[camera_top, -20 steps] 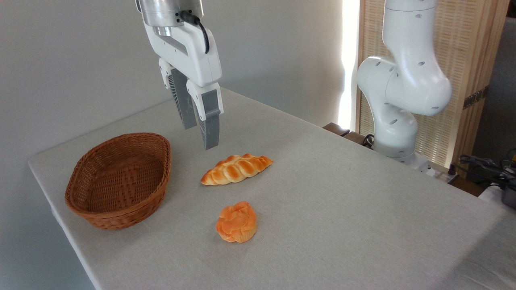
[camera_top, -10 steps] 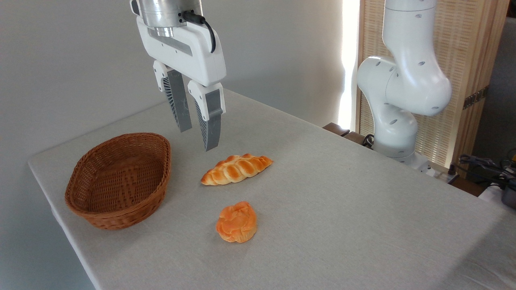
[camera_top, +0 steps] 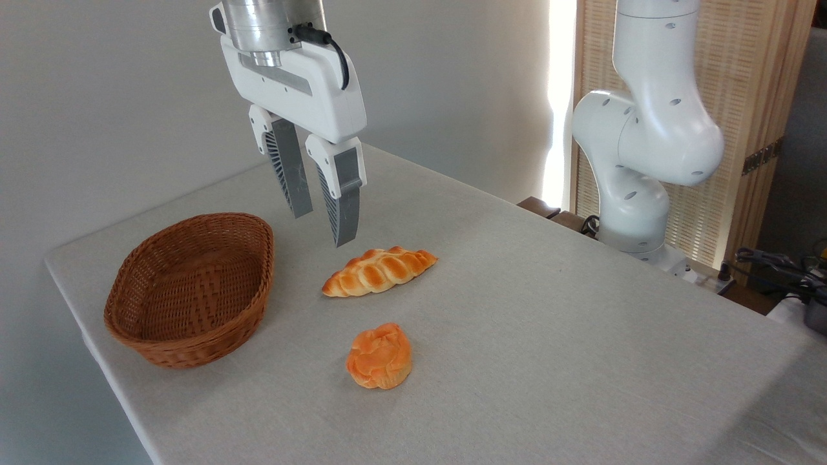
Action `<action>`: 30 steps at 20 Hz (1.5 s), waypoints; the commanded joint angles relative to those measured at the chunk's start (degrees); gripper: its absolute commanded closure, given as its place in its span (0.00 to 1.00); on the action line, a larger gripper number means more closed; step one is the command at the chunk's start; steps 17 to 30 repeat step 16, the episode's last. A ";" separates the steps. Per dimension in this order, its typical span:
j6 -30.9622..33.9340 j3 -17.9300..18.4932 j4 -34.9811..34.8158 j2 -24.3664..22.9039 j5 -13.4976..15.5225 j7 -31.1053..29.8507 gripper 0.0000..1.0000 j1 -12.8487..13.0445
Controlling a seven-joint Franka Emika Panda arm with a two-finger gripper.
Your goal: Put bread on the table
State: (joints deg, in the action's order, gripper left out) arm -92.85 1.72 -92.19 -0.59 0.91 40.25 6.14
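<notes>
The braided golden bread (camera_top: 379, 271) lies flat on the grey-beige table (camera_top: 549, 336), right of the basket. My gripper (camera_top: 323, 229) hangs in the air above and behind the loaf's left end, clear of it. Its two grey fingers (camera_top: 342, 206) point down and stand a little apart, open, with nothing between them.
A brown wicker basket (camera_top: 190, 287), with nothing in it, stands at the left of the table. A round orange bun (camera_top: 380, 356) lies in front of the loaf. The white arm base (camera_top: 636, 213) rises beyond the table's right edge, before a slatted wooden screen.
The gripper's fingers have stayed apart and the hand has barely moved. The loaf, bun and basket have stayed where they were.
</notes>
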 commanded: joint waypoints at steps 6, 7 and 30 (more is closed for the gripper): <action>0.56 -0.31 -0.27 -0.12 -2.67 -0.96 0.00 0.19; 0.48 -0.31 -0.27 -0.20 -2.58 -0.88 0.00 0.19; 0.48 -2.95 -0.27 -0.38 -2.49 -0.52 0.00 -2.80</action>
